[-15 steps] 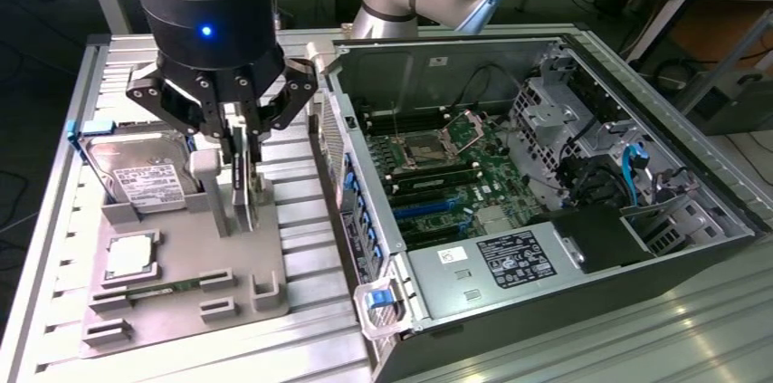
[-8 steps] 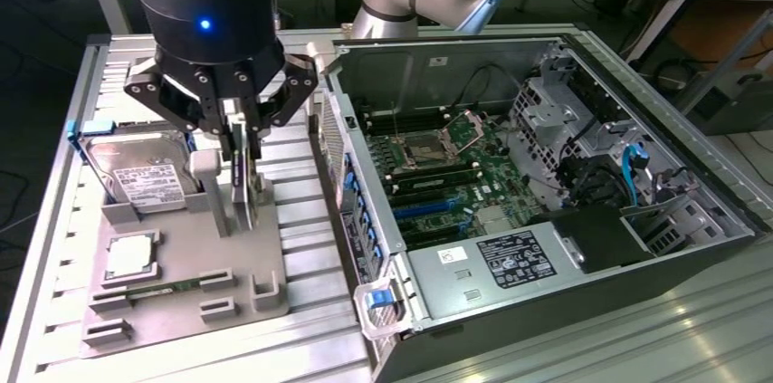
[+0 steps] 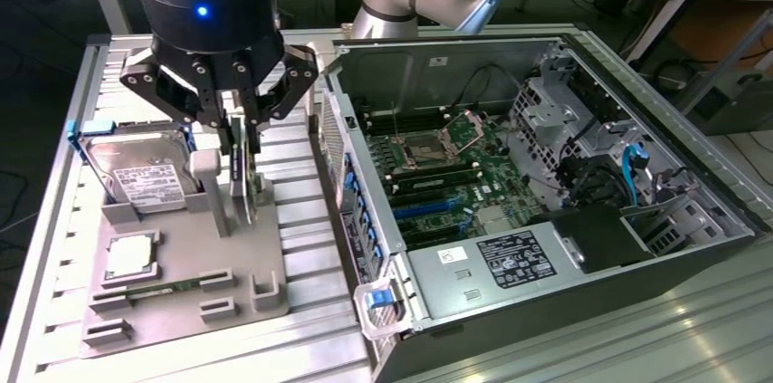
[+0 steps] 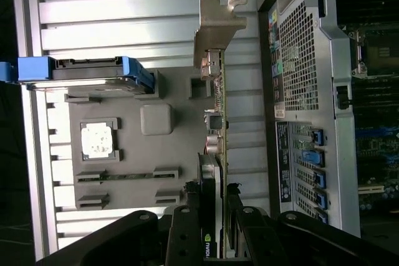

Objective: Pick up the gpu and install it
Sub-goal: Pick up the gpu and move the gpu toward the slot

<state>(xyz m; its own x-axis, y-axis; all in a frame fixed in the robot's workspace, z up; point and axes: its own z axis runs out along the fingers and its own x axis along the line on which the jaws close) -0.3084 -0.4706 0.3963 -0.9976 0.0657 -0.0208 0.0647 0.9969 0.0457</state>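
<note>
the fingers point(image 4: 185, 225) stood one on each side of the gpu point(image 4: 215, 123), drawn in narrow against its two faces, so they seemed to have closed on the card near the end away from its metal bracket. in the exterior view the same fingers point(image 3: 226, 134) came straight down from above onto the card's top edge.

the gpu point(image 3: 248, 188) hung from the fingers above the grey holder point(image 3: 242, 283), which lay on the ribbed table point(image 3: 302, 347) just beside the open computer case point(image 3: 399, 66). its lower edge looked lifted clear of the holder, not seated in it. on the same holder sat a hard drive point(image 3: 145, 179) propped upright towards the exterior view's left, with a square chip point(image 3: 129, 256) and a memory stick point(image 3: 151, 291) lying flat nearer the camera.

as a judgement, the task was just past its first step: the grasp looked made, and the pick-up was done. the card slots on the board point(image 3: 417, 211) inside the case held no such card, so the carry across and the seating were left to do.
</note>
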